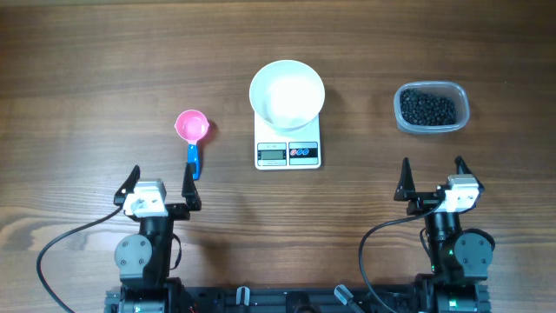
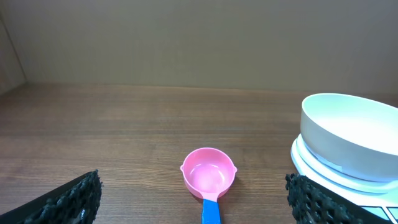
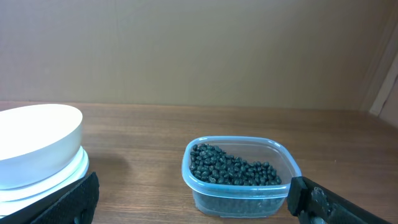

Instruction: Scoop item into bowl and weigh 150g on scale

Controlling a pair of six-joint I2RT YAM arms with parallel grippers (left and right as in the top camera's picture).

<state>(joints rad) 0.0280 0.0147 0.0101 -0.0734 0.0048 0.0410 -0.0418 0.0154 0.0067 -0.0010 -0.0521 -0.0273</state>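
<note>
While the bowl point(image 1: 287, 94) is seen empty on the scale point(image 1: 287, 153) at mid-table, nothing is judged done. The beans point(image 1: 426, 107) are held in the tub point(image 1: 460, 92) toward the right edge. The scoop point(image 1: 192, 129) is untouched. The jaws of the left gripper point(image 1: 161, 174) and right gripper point(image 1: 432, 168) are spread apart, empty.

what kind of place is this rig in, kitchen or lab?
Probably a lab bench, not a kitchen: bare wooden table, plain wall behind, left gripper and right gripper on cabled arms at its edge, staged props only: scale, white bowl, clear tub of beans.
</note>
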